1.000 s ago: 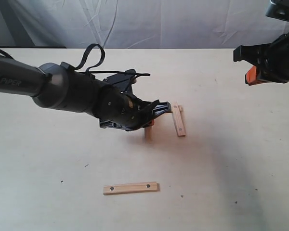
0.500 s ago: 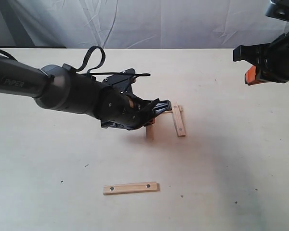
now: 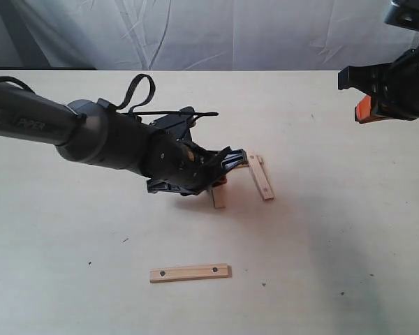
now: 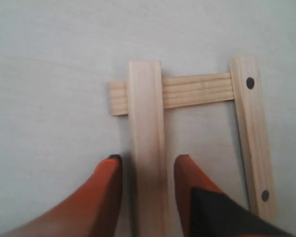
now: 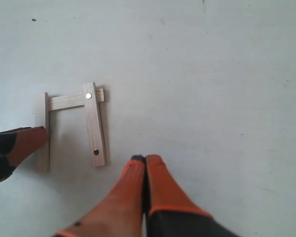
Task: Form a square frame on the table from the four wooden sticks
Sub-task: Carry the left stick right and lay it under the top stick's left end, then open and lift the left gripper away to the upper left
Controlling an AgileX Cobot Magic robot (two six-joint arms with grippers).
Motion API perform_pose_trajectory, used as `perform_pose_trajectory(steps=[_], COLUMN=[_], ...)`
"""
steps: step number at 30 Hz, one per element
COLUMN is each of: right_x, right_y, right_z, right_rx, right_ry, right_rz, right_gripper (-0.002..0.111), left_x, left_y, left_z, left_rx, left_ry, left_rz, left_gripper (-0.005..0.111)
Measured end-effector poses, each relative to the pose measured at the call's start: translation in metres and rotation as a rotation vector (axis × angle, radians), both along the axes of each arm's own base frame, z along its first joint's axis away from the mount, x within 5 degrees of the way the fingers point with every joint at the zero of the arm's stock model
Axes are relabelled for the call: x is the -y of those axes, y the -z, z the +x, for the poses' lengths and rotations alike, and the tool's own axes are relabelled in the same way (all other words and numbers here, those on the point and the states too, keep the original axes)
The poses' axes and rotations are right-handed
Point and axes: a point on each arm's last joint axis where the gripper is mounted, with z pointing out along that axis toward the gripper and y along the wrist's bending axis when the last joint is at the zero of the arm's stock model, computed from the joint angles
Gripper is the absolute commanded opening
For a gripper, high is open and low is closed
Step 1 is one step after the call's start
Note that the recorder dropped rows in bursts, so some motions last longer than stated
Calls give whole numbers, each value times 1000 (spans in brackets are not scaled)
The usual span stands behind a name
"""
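**Exterior view.** Three of the four wooden sticks form an open U on the desk (image 3: pixel 335 237). A cross stick (image 3: pixel 243 164) closes the far end, a holed stick (image 3: pixel 260 177) makes the right side, and a plain stick (image 3: pixel 218 197) makes the left. The left claw (image 3: pixel 222 174) sits low over the plain stick, its arm reaching in from the left edge, close to level with the desk. The loose stick (image 3: pixel 190 272) (the fourth, holed at both ends) lies well apart on the near side, opposite the U's open mouth. Its long axis runs across the view, roughly parallel to the cross stick. The right claw (image 3: pixel 363 110) hangs raised at the far right, well apart from all sticks. The left arm is judged the nearer to the loose stick.

**Left wrist view.** The left claw (image 4: pixel 147 159) is narrowly parted. Its orange fingers (image 4: pixel 102 197) straddle the plain stick (image 4: pixel 147 123) with a slim shadowed gap on each side, and no clamping is evident. The plain stick overlaps the cross stick (image 4: pixel 197 90), which protrudes slightly past it. The holed stick (image 4: pixel 251 133) overlaps the other end.

**Right wrist view.** The right claw (image 5: pixel 146 160) is closed, tips together, holding nothing. The U lies ahead of it: cross stick (image 5: pixel 66 102), holed stick (image 5: pixel 94 126), plain stick (image 5: pixel 43 158). The square frame is judged one side short. Closing it calls for carrying the loose stick to the open mouth with little turning.
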Motion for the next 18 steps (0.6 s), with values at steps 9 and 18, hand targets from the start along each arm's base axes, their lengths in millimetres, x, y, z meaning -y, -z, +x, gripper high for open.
perform_pose_trajectory(steps=[9, 18], right_x=[0, -55], right_y=[0, 6], right_z=[0, -19], right_rx=[10, -3], right_ry=[-40, -456], right_rz=[-20, -19], right_gripper=[-1, -1], left_x=[-21, -131], left_y=[-36, -138], left_z=[-2, -17], left_rx=[-18, 57], left_ry=[45, 77], left_rz=[66, 433], left_gripper=[34, 0])
